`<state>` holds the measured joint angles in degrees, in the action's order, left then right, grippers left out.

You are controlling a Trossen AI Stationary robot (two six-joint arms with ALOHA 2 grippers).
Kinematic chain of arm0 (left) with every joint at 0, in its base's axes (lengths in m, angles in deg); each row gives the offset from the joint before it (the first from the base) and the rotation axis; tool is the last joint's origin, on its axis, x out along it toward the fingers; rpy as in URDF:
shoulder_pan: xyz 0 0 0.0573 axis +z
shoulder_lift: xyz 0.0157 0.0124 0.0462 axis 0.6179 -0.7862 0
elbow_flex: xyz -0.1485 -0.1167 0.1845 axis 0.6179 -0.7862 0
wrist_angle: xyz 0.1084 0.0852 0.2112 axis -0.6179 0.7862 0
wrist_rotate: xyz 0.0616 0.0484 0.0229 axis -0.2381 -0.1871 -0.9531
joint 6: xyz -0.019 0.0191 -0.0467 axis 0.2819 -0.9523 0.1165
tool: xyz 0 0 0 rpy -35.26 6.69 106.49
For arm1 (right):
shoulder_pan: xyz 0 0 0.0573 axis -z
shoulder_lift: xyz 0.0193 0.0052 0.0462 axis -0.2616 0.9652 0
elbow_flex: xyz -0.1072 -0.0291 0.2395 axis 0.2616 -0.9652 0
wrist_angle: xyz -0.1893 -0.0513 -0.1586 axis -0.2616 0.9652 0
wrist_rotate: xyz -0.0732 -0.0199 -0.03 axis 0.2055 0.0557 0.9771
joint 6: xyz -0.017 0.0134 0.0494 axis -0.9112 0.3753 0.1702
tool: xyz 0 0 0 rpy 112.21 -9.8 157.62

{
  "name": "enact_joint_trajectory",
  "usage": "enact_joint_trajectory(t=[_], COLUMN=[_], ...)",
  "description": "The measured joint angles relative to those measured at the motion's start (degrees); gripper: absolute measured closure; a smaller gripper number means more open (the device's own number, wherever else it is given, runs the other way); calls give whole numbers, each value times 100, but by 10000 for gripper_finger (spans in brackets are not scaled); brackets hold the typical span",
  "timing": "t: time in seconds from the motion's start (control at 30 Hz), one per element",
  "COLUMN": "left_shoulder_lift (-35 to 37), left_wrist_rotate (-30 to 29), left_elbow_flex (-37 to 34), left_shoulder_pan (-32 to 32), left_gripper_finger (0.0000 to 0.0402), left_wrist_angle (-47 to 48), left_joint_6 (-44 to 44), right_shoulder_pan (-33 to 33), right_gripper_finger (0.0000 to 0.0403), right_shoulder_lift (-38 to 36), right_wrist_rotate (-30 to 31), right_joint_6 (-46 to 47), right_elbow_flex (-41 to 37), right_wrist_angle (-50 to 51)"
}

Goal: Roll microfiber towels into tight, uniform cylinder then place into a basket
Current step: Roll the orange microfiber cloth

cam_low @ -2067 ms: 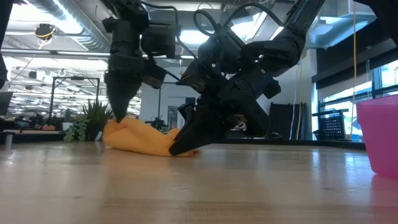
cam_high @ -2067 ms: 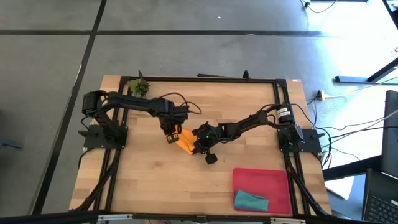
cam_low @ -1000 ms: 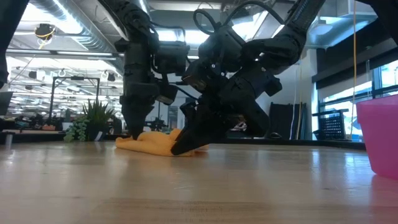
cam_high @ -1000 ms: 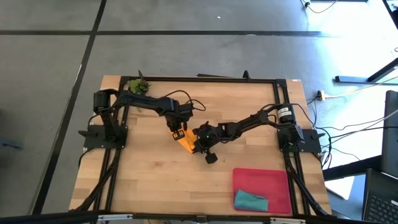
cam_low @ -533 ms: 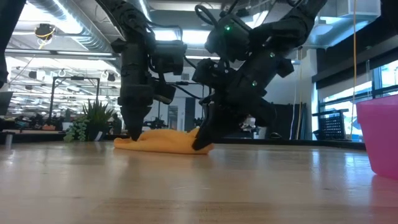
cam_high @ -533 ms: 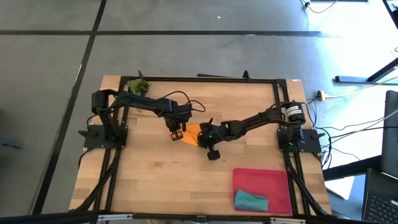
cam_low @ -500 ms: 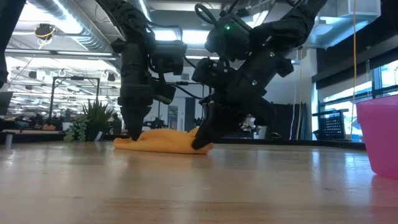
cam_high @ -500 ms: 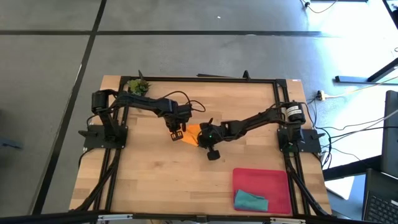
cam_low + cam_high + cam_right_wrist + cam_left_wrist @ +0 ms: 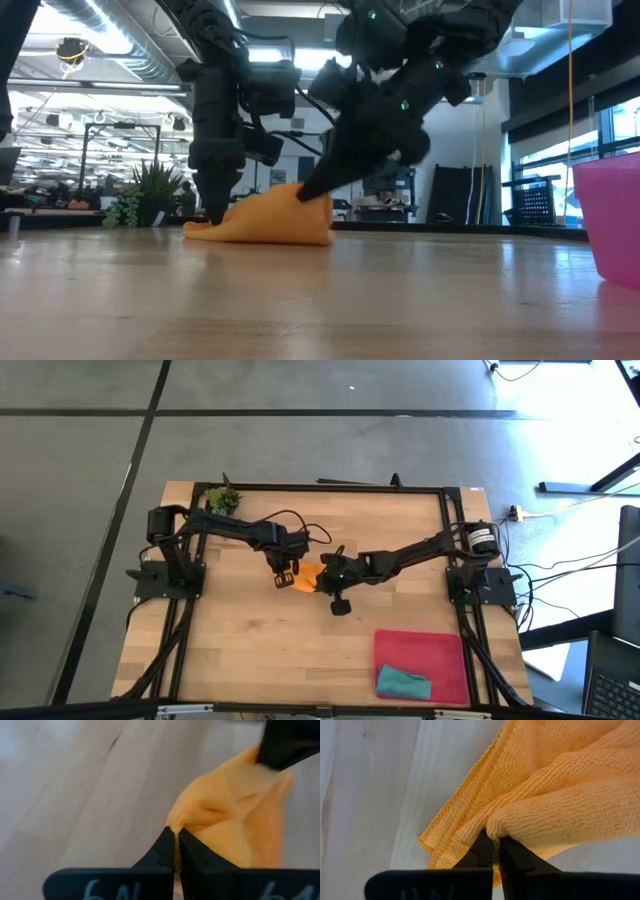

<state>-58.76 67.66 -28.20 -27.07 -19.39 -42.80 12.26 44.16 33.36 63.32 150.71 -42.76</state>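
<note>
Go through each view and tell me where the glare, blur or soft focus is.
High view: strong glare whitens the floor at upper right; the table is evenly lit. Low view: bright ceiling lights backlight both arms into near silhouettes; the near tabletop is soft. Left wrist view: the orange towel weave is crisp, the wood washed pale. Right wrist view: soft throughout, the wood and the left gripper blurred.

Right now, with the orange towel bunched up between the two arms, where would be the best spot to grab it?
Probably at its thin outer edges, coming down from above. The orange towel lies crumpled on the table, with a thick, soft middle. Both tools already pinch edges: the left tool holds one end low, the right tool lifts the other.
</note>
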Motion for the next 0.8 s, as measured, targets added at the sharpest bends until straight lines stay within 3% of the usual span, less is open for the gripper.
enact_joint_trajectory(t=[0.43,0.6,0.8], left_shoulder_lift=[0,0,0], left_wrist_rotate=[-334,-315,-280], left_elbow_flex=[0,0,0], left_shoulder_pan=[-286,-287,-287], left_gripper_finger=[401,401,401], left_wrist_angle=[13,24,33], left_joint_6=[-24,-38,-38], right_shoulder_pan=[505,756,1064], right_gripper_finger=[397,397,397], right_shoulder_lift=[-114,-115,-105], right_wrist_rotate=[200,-211,-280], right_joint_6=[1163,1667,2388], right_elbow_flex=[9,9,11], right_wrist_angle=[-85,70,223])
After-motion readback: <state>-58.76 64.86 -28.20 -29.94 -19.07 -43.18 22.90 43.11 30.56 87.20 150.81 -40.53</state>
